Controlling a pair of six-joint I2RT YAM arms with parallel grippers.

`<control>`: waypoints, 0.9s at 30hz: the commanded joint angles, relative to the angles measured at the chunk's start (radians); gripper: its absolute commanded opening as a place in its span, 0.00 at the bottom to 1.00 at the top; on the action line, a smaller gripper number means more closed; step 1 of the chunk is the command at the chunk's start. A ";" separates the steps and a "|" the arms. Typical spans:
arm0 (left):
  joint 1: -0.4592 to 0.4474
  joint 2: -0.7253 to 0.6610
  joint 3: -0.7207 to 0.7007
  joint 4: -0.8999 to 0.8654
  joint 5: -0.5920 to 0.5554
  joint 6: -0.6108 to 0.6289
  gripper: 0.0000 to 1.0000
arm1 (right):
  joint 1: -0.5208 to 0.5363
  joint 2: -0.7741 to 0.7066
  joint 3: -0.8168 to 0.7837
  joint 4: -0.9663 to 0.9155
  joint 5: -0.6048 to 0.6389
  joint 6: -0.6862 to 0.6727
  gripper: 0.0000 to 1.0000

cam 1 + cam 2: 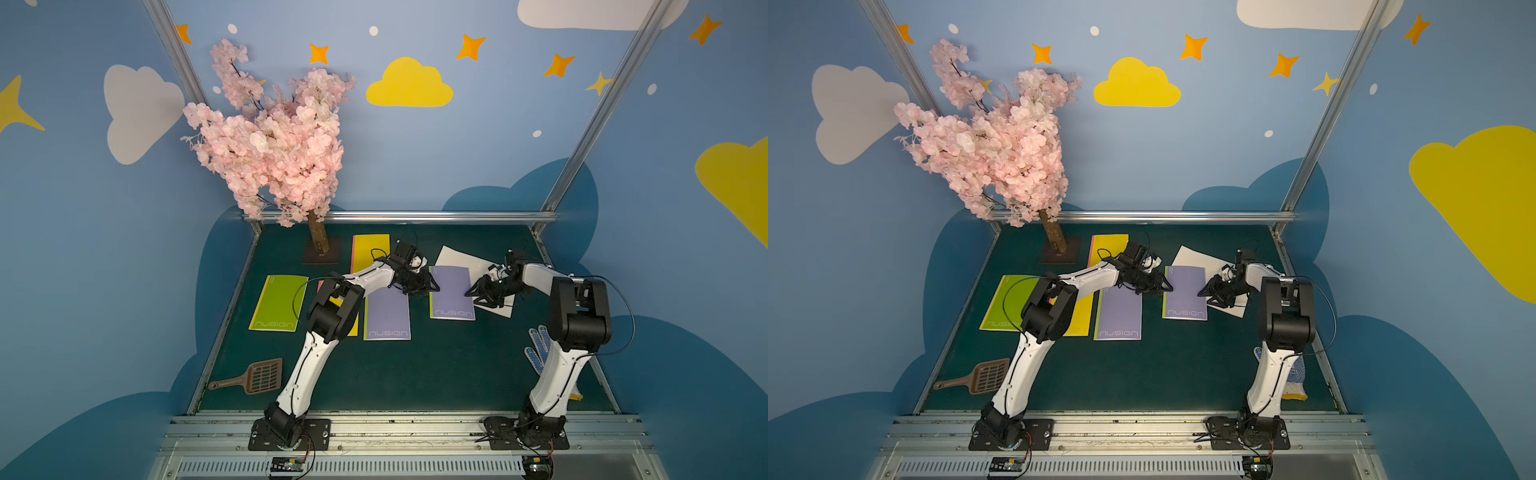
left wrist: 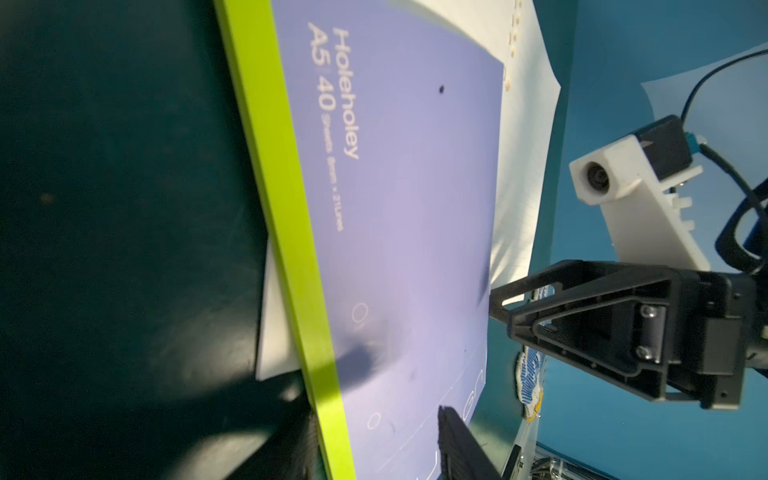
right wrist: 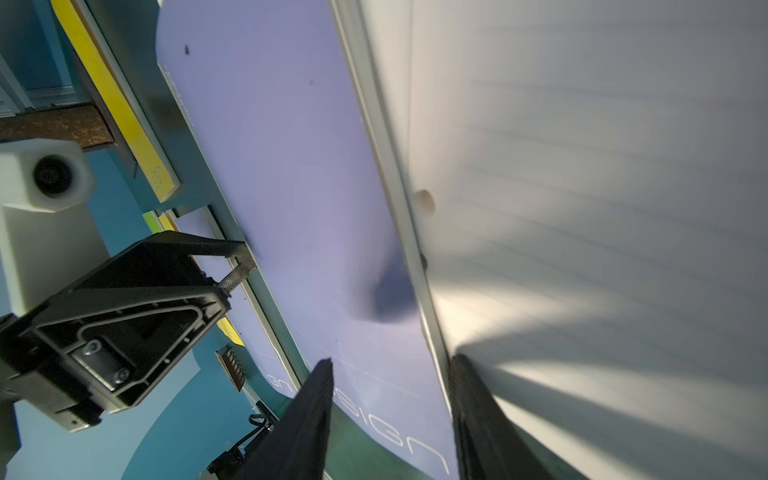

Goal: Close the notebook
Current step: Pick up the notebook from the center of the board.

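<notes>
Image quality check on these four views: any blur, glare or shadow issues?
Both top views: sharp, evenly lit. Left wrist: print on purple notebook slightly soft, dark shadows across its cover. Right wrist: white page blurred close to lens, bright patch on it.

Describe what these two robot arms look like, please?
The left arm and right arm are white, with bulky black joints and black base plates. Thin black cables loop alongside. The left gripper and right gripper are black, with tapered triangular fingers and white camera mounts.
</notes>
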 commanded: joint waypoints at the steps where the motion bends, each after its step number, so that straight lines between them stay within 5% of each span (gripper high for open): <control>1: -0.024 -0.052 -0.064 0.131 0.087 -0.048 0.49 | 0.047 0.019 -0.040 0.028 0.006 0.005 0.47; 18: -0.025 -0.135 -0.177 0.329 0.186 -0.111 0.48 | 0.086 0.016 -0.045 0.032 -0.007 0.012 0.46; 27: -0.025 -0.143 -0.170 0.270 0.155 -0.082 0.46 | 0.092 0.013 -0.044 0.033 -0.009 0.011 0.46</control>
